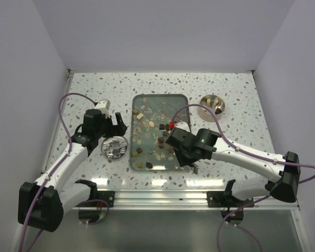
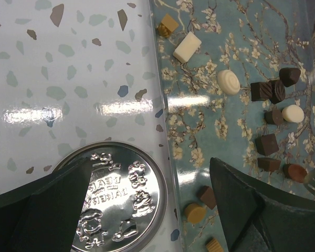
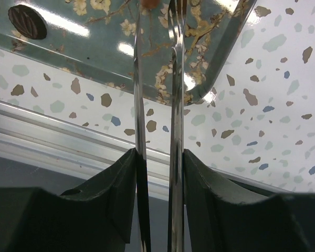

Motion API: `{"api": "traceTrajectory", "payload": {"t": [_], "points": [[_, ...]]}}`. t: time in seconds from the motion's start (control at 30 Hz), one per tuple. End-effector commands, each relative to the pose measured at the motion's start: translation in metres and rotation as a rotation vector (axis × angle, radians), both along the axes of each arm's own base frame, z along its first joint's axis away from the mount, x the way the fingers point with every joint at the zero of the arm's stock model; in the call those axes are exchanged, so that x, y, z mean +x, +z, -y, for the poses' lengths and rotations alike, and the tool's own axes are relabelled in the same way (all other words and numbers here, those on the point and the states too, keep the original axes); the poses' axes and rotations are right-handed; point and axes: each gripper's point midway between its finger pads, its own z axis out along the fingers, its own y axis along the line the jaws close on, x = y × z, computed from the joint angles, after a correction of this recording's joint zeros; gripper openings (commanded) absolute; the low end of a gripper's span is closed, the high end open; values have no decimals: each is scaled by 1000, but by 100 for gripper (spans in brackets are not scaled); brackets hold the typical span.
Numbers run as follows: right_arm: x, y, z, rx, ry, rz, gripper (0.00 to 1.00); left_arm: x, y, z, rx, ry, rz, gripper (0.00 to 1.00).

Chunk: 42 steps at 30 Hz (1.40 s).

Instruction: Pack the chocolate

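The chocolate point(image 1: 161, 140), dark cubes and cream or tan pieces, lies scattered on a blue floral tray point(image 1: 170, 105). In the left wrist view a cream oval point(image 2: 229, 82), a white bar point(image 2: 187, 46) and dark pieces point(image 2: 268, 90) lie on it. My left gripper point(image 2: 147, 220) is open, hovering over a silver embossed lid point(image 2: 115, 199) and the tray's left edge. My right gripper point(image 3: 158, 157) is shut on metal tongs point(image 3: 176, 79) over the tray's near right corner. Their tips reach a brown round piece point(image 2: 294, 171); whether they pinch it is unclear.
A round metal tin point(image 1: 212, 106) stands on the speckled table right of the tray's far end. The silver lid point(image 1: 115, 148) lies left of the tray. An aluminium rail point(image 1: 163, 195) runs along the near table edge. White walls close in the sides.
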Motion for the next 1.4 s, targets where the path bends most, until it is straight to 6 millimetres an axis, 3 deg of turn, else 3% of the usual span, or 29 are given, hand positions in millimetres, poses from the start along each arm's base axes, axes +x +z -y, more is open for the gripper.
{"api": "traceTrajectory", "payload": {"t": [0.0,0.43,1.17,1.37], "points": [[5,12,0,29,-39,40,41,2,8,2,-14,-12,39,100],[14,3,-17,29,-3,49,41,0,9,1,-12,-10,44,100],[14,-15,-16,-41,40,25,40,-3,8,-1,-11,0,42,100],[17,-12,-14,-62,36,35,32,-3,7,-2,-8,5,43,100]]}}
